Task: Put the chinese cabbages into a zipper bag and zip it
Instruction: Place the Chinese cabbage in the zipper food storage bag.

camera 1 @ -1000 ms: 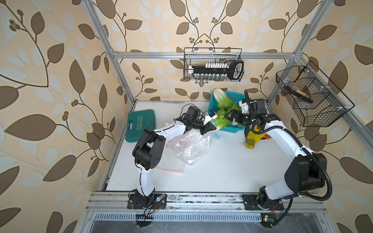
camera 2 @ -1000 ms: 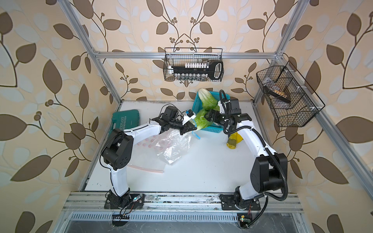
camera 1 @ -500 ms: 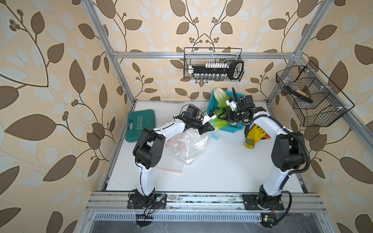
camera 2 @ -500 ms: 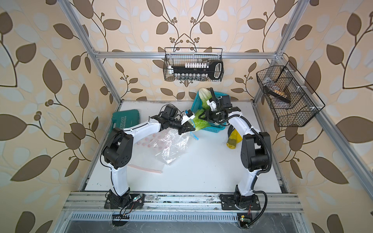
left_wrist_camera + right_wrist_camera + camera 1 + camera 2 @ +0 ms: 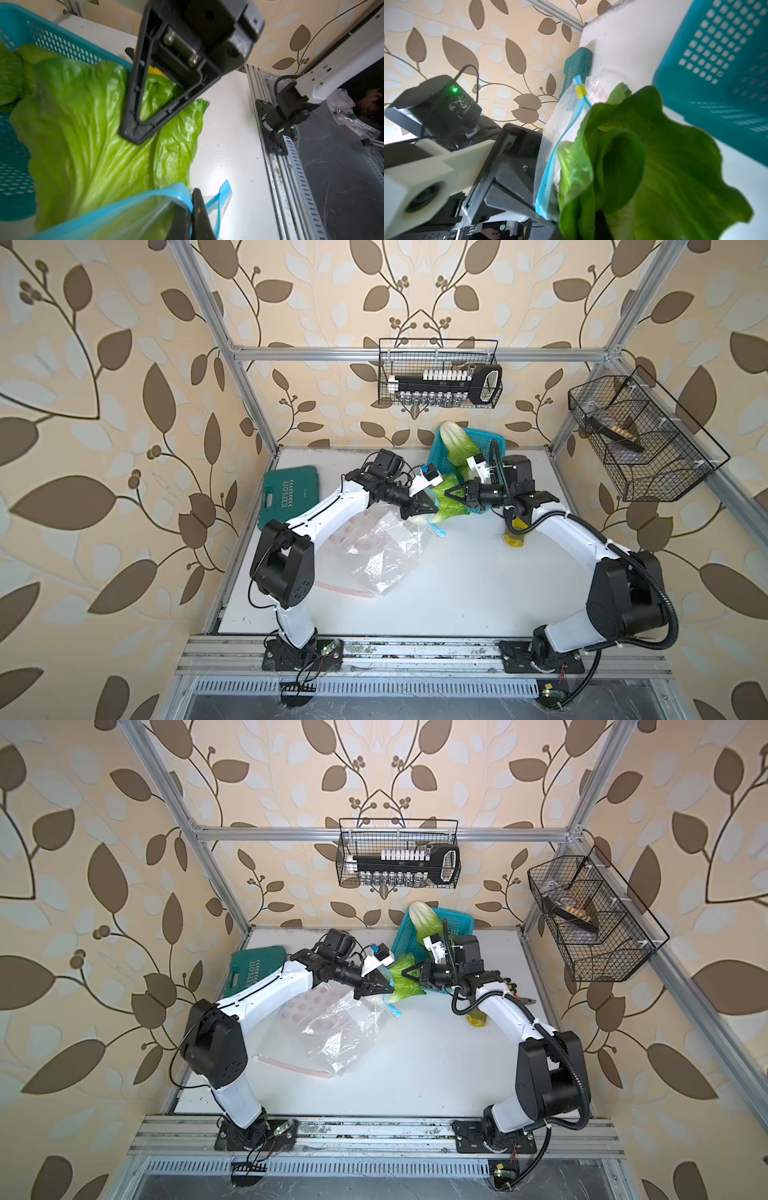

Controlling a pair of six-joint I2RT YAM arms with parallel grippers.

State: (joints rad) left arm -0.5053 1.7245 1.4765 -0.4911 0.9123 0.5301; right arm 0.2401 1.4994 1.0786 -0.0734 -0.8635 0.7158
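Where the white tabletop (image 5: pixel 457 593) is enclosed by leaf-patterned wallpaper (image 5: pixel 124 364), a chinese cabbage (image 5: pixel 454 508), clamped by the right gripper (image 5: pixel 450 492), is held partly inside the zipper bag (image 5: pixel 382 556), whose rim is pinched by the left gripper (image 5: pixel 433 512)

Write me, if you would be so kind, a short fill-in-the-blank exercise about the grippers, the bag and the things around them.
1. The left gripper is shut on the ___ rim of the zipper bag.
2. The right gripper is shut on the ___ leaves of a chinese cabbage at the bag's mouth.
3. The bag's zipper slider is ___.
4. The green case reads ___.

Missing words: blue; green; yellow; EXPLOIT.
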